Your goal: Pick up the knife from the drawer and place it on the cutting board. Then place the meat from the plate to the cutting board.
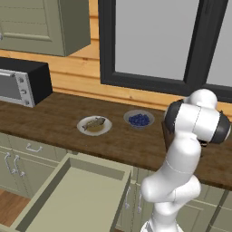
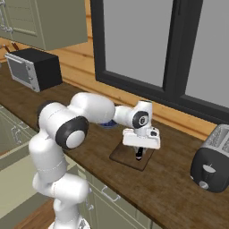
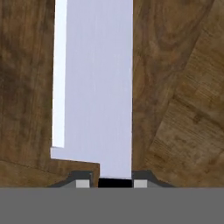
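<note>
i have the gripper [image 2: 139, 154] open around the knife [image 3: 94, 87], with the two fingertips [image 3: 83, 183] standing apart around the dark handle end at the bottom of the hand view. the pale blade runs straight up the hand view from the jaws, over dark wood grain. in the right base view the gripper points down over the cutting board [image 2: 125, 156], with the knife between its fingers; i cannot tell whether the tip touches the board. the board lies flat on the wooden counter [image 2: 174, 188], between the arm and the toaster [image 2: 212, 165] at the right. in the left base view the plate [image 1: 94, 125] sits on the counter with the meat [image 1: 95, 122] on it, and the bowl of blue berries [image 1: 139, 119] stands just beside it to the right. the drawer [image 1: 77, 199] below the counter stands pulled open, its inside bare. a microwave [image 1: 22, 81] stands at the far left of the counter.
</note>
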Controlling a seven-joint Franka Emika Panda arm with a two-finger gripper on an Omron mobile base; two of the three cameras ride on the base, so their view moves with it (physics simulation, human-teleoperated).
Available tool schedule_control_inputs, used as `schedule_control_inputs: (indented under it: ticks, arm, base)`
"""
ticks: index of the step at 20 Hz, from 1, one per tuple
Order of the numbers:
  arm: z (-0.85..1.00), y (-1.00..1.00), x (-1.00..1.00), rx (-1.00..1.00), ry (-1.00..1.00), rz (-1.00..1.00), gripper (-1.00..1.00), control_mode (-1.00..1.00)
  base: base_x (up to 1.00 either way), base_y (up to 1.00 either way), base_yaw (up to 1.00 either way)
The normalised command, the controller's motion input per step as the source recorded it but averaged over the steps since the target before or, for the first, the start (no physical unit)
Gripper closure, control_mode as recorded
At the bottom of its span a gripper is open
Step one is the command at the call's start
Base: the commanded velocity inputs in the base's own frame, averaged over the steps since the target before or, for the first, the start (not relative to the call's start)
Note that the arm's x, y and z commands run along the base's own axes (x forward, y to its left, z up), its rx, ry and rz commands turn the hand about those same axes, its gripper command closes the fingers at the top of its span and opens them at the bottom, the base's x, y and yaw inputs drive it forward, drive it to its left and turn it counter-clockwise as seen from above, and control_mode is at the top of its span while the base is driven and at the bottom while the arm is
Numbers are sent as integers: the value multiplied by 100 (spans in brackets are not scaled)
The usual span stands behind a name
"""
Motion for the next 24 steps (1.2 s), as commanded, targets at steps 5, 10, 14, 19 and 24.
schedule_control_inputs:
  ticks: [5, 10, 14, 19, 24]
  arm:
    - [-16, 7, 1, 9, -13, 0, -100, -100]
    - [44, 20, 5, 1, -21, 0, -100, -100]
    - [76, 86, -24, 0, -22, 0, -100, -100]
    - [61, 100, -8, -4, -19, 0, -100, -100]
    - [28, 100, 20, 3, 0, -1, -100, -100]
  base:
    - [0, 0, 0]
    - [0, 0, 0]
    - [0, 0, 0]
    - [0, 0, 0]
    - [0, 0, 0]
